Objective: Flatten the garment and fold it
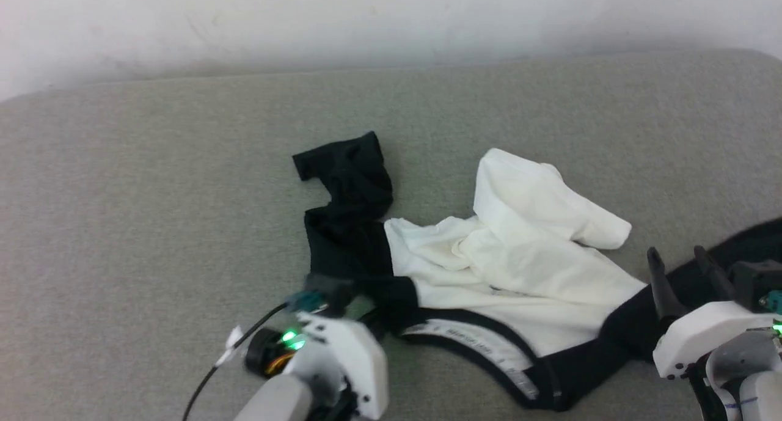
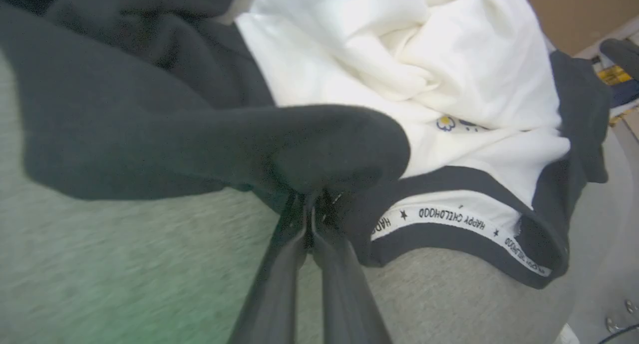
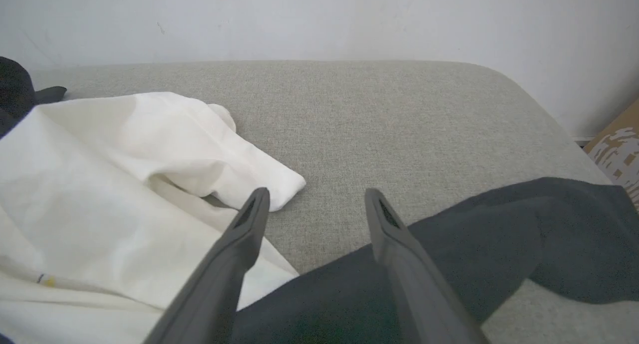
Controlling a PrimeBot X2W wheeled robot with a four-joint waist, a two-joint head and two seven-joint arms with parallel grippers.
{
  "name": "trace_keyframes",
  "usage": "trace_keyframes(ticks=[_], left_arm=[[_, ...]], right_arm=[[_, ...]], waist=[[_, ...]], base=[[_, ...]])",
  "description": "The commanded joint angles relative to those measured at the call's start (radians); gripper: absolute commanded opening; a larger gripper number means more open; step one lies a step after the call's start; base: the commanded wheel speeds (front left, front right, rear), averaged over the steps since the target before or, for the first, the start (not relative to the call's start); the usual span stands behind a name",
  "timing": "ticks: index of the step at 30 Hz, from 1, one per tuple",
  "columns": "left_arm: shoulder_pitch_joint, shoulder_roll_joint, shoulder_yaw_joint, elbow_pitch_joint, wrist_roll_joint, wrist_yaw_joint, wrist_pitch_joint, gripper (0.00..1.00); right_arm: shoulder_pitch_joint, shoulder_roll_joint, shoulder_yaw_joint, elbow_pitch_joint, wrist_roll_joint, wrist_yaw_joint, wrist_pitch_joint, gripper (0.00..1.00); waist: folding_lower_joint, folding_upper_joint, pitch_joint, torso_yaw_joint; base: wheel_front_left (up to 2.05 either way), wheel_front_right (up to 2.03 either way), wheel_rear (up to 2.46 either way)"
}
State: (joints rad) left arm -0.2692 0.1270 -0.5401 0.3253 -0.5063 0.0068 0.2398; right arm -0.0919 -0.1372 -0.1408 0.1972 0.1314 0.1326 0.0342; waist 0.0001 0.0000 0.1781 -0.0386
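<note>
Nearest the robot, the left gripper point(image 2: 309, 204) has both fingers pinched tight on a fold of black fabric, right where the left-hand sleeve point(image 1: 348, 195) meets the collar point(image 2: 449, 218). So that claw is closed on the garment point(image 1: 519, 268). The right gripper point(image 3: 315, 194) is wide open and holding nothing, with its fingers hanging just over the right-hand sleeve point(image 3: 499, 234) near that shoulder.

The shirt sits crumpled on the grey cushion point(image 1: 153, 195), collar towards the robot. A bit further back the white body is bunched up and folded over itself, and the chest print point(image 2: 447, 123) is half buried in a crease. Beyond that the left-hand sleeve kinks away towards the wall point(image 1: 366, 11).

Looks to me like the flattening is only starting. If it were me, I'd get the right claw onto the matching shoulder spot before pulling anything, since tugging from one side will probably just drag the whole lump. Then I'd spread both shoulders apart evenly and draw them back so the body unrolls. It's soft fabric, so I'd grab a decent bite or it may slip out.
</note>
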Motion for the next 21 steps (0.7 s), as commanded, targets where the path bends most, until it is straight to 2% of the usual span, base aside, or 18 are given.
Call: trace_keyframes(ticks=[1, 7, 8, 10, 12, 16, 17, 18, 21], left_arm=[[0.062, 0.046, 0.040, -0.060, -0.013, 0.033, -0.016, 0.00], [0.245, 0.171, 0.157, -0.293, -0.047, 0.136, -0.002, 0.00], [0.245, 0.171, 0.157, -0.293, -0.047, 0.136, -0.002, 0.00], [0.310, 0.210, 0.176, -0.358, -0.058, 0.162, 0.037, 0.00], [0.380, 0.239, 0.170, -0.405, -0.078, 0.172, 0.098, 0.00], [0.451, 0.265, 0.124, -0.451, -0.096, 0.156, 0.171, 0.00], [0.449, 0.262, 0.116, -0.459, -0.092, 0.149, 0.164, 0.88], [0.440, 0.251, 0.117, -0.466, -0.088, 0.149, 0.143, 1.00], [0.386, 0.210, 0.130, -0.483, -0.055, 0.137, 0.019, 1.00]], right_arm=[[0.021, -0.002, 0.005, 0.004, 0.007, -0.002, 0.006, 1.00], [0.050, 0.002, 0.019, 0.006, 0.013, -0.002, 0.038, 1.00], [0.050, 0.002, 0.019, 0.006, 0.013, -0.002, 0.038, 1.00], [0.058, 0.006, 0.020, 0.014, 0.014, -0.002, 0.059, 1.00], [0.066, 0.008, 0.023, 0.027, 0.009, -0.002, 0.091, 1.00], [0.048, 0.012, 0.021, 0.035, 0.004, -0.002, 0.142, 1.00], [0.034, 0.013, 0.023, 0.030, 0.010, -0.002, 0.154, 1.00], [0.018, 0.010, 0.027, 0.023, 0.016, -0.002, 0.169, 1.00], [-0.033, -0.021, 0.059, 0.005, 0.018, -0.002, 0.246, 1.00]], waist=[[-0.0001, 0.0000, -0.066, 0.068], [-0.0001, 0.0000, -0.110, 0.143], [-0.0001, 0.0000, -0.110, 0.143], [-0.0001, 0.0000, -0.119, 0.165], [-0.0001, 0.0000, -0.124, 0.183], [-0.0001, 0.0000, -0.123, 0.216], [-0.0001, 0.0000, -0.121, 0.223], [-0.0001, 0.0000, -0.118, 0.230], [-0.0001, 0.0000, -0.107, 0.250]], base=[[0.00, 0.00, 0.00], [0.00, 0.00, 0.00], [0.00, 0.00, 0.00], [0.00, 0.00, 0.00], [0.00, 0.00, 0.00], [0.00, 0.00, 0.00], [0.00, 0.00, 0.00], [0.00, 0.00, 0.00], [0.00, 0.00, 0.00]])
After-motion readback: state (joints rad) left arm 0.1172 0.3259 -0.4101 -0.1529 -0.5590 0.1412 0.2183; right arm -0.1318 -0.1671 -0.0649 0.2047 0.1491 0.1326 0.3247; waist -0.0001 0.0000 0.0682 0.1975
